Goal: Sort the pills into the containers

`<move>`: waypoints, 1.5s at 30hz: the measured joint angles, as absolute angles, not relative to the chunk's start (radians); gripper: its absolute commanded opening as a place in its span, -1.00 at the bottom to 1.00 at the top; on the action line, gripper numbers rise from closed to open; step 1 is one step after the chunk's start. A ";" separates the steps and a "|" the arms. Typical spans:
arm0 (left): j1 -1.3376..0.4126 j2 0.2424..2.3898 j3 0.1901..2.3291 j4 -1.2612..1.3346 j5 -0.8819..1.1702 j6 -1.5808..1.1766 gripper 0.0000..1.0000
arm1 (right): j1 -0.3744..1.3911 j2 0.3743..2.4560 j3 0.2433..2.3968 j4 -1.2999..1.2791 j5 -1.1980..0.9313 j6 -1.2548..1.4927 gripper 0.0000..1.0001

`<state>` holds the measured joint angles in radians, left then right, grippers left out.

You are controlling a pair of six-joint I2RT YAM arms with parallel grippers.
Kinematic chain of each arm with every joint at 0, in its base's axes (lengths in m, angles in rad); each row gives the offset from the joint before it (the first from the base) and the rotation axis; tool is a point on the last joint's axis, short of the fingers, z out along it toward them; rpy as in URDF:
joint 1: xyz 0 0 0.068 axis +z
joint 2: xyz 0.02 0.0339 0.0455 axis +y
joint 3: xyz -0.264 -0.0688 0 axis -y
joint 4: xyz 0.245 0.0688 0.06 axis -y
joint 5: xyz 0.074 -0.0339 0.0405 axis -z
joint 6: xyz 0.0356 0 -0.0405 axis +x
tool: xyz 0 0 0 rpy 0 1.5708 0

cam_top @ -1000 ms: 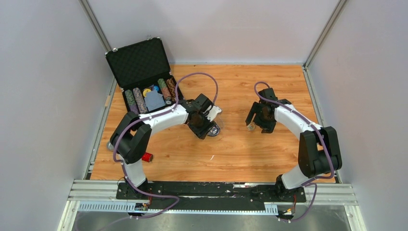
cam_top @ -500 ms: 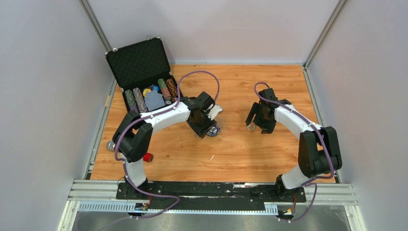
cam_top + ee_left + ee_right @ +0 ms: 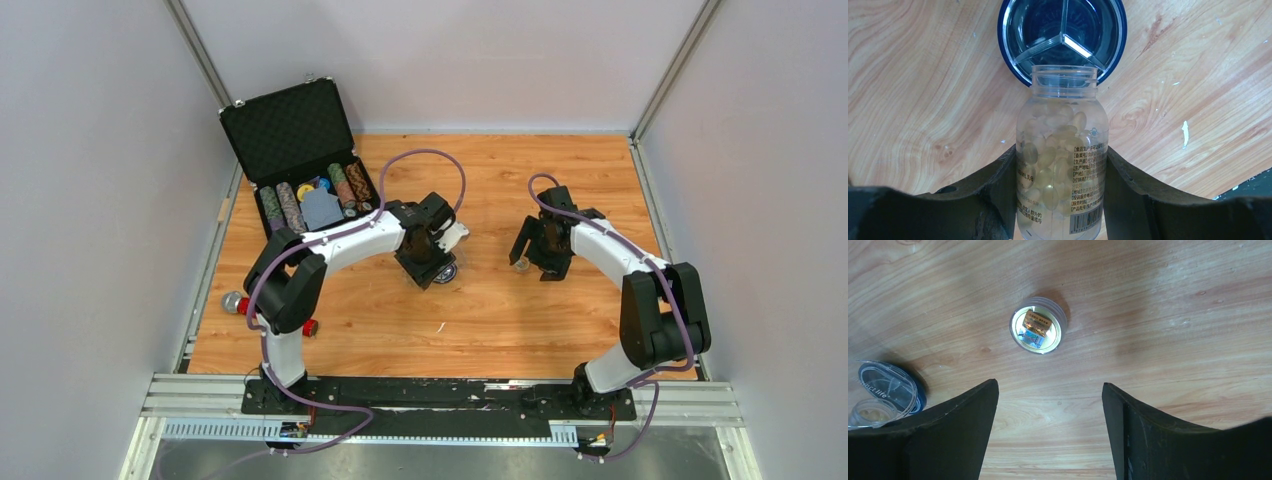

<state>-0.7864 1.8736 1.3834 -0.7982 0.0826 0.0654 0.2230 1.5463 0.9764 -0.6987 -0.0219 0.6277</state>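
Note:
My left gripper (image 3: 1062,172) is shut on a clear pill bottle (image 3: 1062,150) full of pale yellow capsules. The bottle has no cap, and its mouth points at the near rim of the round dish (image 3: 1018,45), which is dark blue with clear dividers. No pill shows in the dish's compartments. In the top view this gripper (image 3: 432,262) covers most of the dish (image 3: 450,271). My right gripper (image 3: 1050,385) is open and empty above bare wood. A round bottle cap (image 3: 1038,331) lies just beyond its fingers. The dish also shows at the left of the right wrist view (image 3: 890,385).
An open black poker-chip case (image 3: 305,160) with rows of chips stands at the back left. A small red object (image 3: 307,326) and a silver-and-red object (image 3: 233,302) lie near the left arm's base. The cap (image 3: 521,264) lies just ahead of the right gripper (image 3: 540,255).
My left elbow has swung a little to the right, uncovering the silver-and-red object at the left edge. The right arm has hardly moved.

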 measured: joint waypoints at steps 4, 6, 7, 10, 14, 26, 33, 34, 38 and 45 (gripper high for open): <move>-0.792 1.885 1.403 -0.815 0.063 0.066 -1.00 | 0.221 1.546 0.974 -0.699 -0.028 0.628 0.53; -0.793 1.891 1.411 -0.822 0.057 0.066 -1.00 | 0.221 1.546 0.974 -0.698 -0.028 0.628 0.53; -0.794 1.894 1.416 -0.827 0.054 0.066 -1.00 | 0.221 1.546 0.973 -0.698 -0.028 0.628 0.53; -0.796 1.905 1.427 -0.836 0.043 0.065 -1.00 | 0.221 1.546 0.973 -0.698 -0.028 0.628 0.53; -0.800 1.917 1.441 -0.853 0.030 0.065 -1.00 | 0.220 1.546 0.973 -0.698 -0.028 0.628 0.53; -0.811 1.938 1.475 -0.902 0.012 0.066 -1.00 | 0.219 1.546 0.962 -0.695 -0.032 0.628 0.52; -0.811 1.949 1.497 -0.927 0.001 0.066 -1.00 | 0.218 1.546 0.962 -0.693 -0.037 0.628 0.52; -0.811 1.951 1.501 -0.928 -0.002 0.066 -1.00 | 0.217 1.546 0.962 -0.692 -0.037 0.628 0.52; -0.811 1.961 1.519 -0.940 -0.014 0.066 -1.00 | 0.214 1.546 0.962 -0.691 -0.039 0.628 0.52; -0.812 1.981 1.533 -0.954 -0.028 0.065 -1.00 | 0.214 1.546 0.955 -0.690 -0.041 0.628 0.52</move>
<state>-0.8120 1.9812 1.5330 -0.9539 -0.0277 0.0650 0.2138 1.5463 0.9550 -0.6895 -0.0414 0.6277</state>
